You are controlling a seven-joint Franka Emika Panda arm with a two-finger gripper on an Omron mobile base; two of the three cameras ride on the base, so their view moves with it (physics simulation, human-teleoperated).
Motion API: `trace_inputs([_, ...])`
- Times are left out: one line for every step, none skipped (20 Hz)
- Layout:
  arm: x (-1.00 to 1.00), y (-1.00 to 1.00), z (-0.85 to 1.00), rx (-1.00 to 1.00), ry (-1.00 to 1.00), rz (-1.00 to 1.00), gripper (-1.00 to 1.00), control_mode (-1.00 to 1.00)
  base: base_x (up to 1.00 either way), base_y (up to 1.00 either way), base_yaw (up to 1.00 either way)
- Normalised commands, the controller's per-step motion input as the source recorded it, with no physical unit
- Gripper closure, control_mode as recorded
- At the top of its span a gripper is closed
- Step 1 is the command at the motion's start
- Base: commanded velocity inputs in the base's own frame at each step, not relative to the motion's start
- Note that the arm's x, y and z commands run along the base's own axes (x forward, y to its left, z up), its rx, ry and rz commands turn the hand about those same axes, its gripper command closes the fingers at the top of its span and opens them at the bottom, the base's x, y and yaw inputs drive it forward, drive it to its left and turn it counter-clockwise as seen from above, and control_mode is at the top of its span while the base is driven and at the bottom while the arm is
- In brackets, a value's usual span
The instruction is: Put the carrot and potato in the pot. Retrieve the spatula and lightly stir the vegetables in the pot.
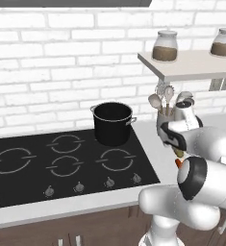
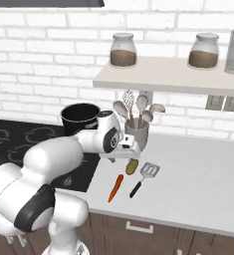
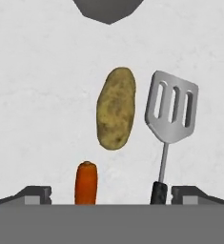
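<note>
On the surface (image 2: 198, 174) right of the stove, potato (image 3: 116, 108), carrot (image 3: 86, 182) and spatula (image 3: 170, 114) lie apart under the wide-open, empty pincer (image 3: 111, 194); pot (image 1: 112, 123) sits on the back burner.

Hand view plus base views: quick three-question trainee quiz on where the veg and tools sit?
1. True or false: the small orange tapered carrot already lies inside the black cylindrical pot.
2. Which item lies between the carrot and the black-handled, slotted silver spatula on the pale counter?
A. yellowish-tan potato
B. grey utensil cup
C. glass jar
3. Fill in: the two-finger gripper hangs over the vegetables with its jaws ____.

Key: 1 false; 2 A; 3 open.
</note>
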Motion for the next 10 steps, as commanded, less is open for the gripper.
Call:
trace_inputs([0.03, -0.38, -0.34, 0.00, 0.00, 0.00, -1.00, -1.00, 0.00, 0.00, 0.00])
trace_inputs([0.01, -0.38, -0.34, 0.00, 0.00, 0.00, -1.00, -1.00, 0.00, 0.00, 0.00])
trace_inputs([0.07, -0.34, -0.34, 0.00, 0.00, 0.00, -1.00, -1.00, 0.00, 0.00, 0.00])
trace_inputs([0.11, -0.30, -0.34, 0.00, 0.00, 0.00, -1.00, -1.00, 0.00, 0.00, 0.00])
trace_inputs([0.18, -0.26, -0.33, 0.00, 0.00, 0.00, -1.00, -1.00, 0.00, 0.00, 0.00])
trace_inputs([0.20, -0.22, -0.31, 0.00, 0.00, 0.00, -1.00, -1.00, 0.00, 0.00, 0.00])
trace_inputs([0.24, -0.16, -0.31, 0.01, 0.00, 0.00, -1.00, -1.00, 0.00, 0.00, 0.00])
trace_inputs([0.26, -0.13, -0.30, 0.01, 0.01, 0.00, -1.00, -1.00, 0.00, 0.00, 0.00])
trace_inputs([0.28, -0.09, -0.29, 0.01, 0.01, 0.00, -1.00, -1.00, 0.00, 0.00, 0.00])
trace_inputs([0.30, -0.02, -0.26, 0.00, 0.01, 0.00, -1.00, -1.00, 0.00, 0.00, 0.00])
